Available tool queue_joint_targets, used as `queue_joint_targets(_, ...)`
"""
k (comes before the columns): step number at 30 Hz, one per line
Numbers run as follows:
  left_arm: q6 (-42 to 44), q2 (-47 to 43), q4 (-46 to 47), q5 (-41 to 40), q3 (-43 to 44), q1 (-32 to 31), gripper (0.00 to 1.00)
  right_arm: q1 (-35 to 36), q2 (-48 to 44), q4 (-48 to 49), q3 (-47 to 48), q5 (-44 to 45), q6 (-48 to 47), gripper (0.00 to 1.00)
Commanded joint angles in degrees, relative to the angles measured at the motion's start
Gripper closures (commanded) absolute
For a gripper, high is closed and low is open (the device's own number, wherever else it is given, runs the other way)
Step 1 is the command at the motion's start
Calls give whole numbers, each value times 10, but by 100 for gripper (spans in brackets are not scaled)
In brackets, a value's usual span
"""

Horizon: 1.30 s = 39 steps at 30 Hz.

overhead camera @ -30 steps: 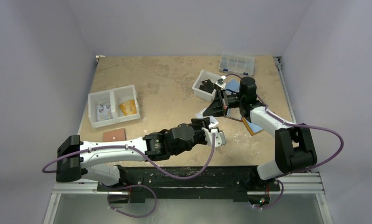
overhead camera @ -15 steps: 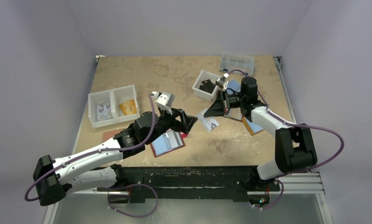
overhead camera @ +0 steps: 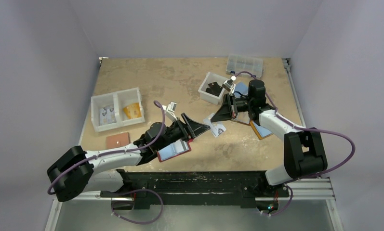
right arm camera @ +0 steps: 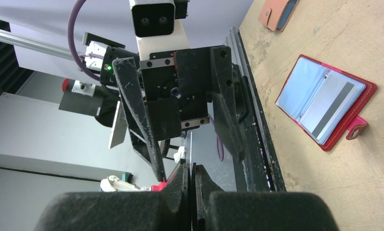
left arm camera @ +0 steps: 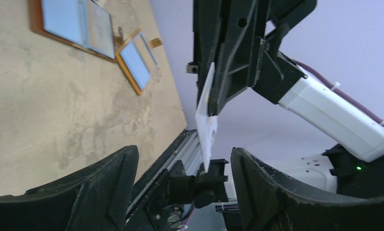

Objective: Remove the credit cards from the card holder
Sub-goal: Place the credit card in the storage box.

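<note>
The dark red card holder point(overhead camera: 173, 150) lies open on the table near the front, left of my left gripper point(overhead camera: 204, 128). In the right wrist view the holder point(right arm camera: 365, 96) shows a light blue card point(right arm camera: 298, 89) and a grey-white striped card point(right arm camera: 332, 108) in its sleeves. My right gripper point(overhead camera: 214, 119) is shut on a pale card point(overhead camera: 218, 128) and holds it above the table. The left gripper point(left arm camera: 184, 159) is open, its jaws on either side of that card's point(left arm camera: 206, 127) free end, not touching it. The right wrist view shows the held card point(right arm camera: 191, 144) edge-on.
A divided white bin point(overhead camera: 116, 109) stands at the left and a small tan holder point(overhead camera: 117, 139) in front of it. A white bin point(overhead camera: 211, 87) and a clear compartment box point(overhead camera: 245, 65) stand at the back. A brown holder point(left arm camera: 69, 24) and an orange-tan holder point(overhead camera: 258, 131) lie beside the right arm.
My left arm has drawn back from the front centre, uncovering the red holder, then lowered and turned its open gripper toward the card held by the right gripper. The right gripper has barely moved.
</note>
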Motion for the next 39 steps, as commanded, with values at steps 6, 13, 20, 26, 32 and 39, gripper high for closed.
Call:
queue_joint_targets(6, -43, 58, 127, 39, 44, -6, 43, -3, -14, 3, 2, -6, -12, 100)
queue_joint_targets(13, -41, 93, 131, 56, 66, -9, 96, -2, -13, 4, 4, -6, -13, 100)
queue_joint_targets(20, 6, 52, 34, 79, 59, -1, 100, -6, -4, 10, 26, -14, -15, 39)
queue_joint_targets(26, 97, -86, -286, 81, 74, 53, 100, -30, 20, -403, 160, 88, -429, 2)
queue_joint_targets(32, 242, -197, -608, 81, 139, 220, 100, -49, 23, -489, 175, 180, -575, 1)
queue_joint_targets(39, 530, -84, -871, 31, 354, 408, 100, -74, -12, -463, 116, 181, -605, 1)
